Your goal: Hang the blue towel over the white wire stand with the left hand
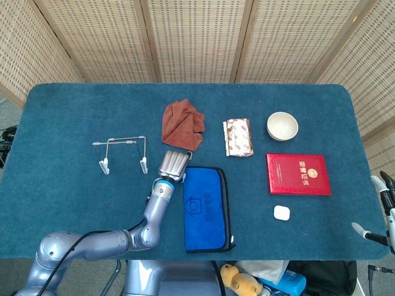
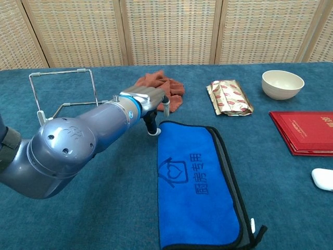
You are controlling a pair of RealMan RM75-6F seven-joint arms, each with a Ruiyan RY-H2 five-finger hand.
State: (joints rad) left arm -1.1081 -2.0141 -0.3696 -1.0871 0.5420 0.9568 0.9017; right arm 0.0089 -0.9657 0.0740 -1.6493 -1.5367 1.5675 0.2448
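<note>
Left hand [image 1: 173,165] fingers pointing down at the far left corner of the blue towel [image 2: 197,185], grip unclear, wire stand [image 1: 122,152] just left, towel flat on table [image 1: 62,123]

The blue towel [image 1: 206,208] lies flat, folded long, black-edged, with a dark printed logo on top. The white wire stand [image 1: 123,153] stands upright, well apart to its left.

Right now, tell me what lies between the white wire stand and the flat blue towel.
Only the left hand, at the blue towel's far left corner; bare blue table separates it from the white wire stand. The head view shows this.
</note>
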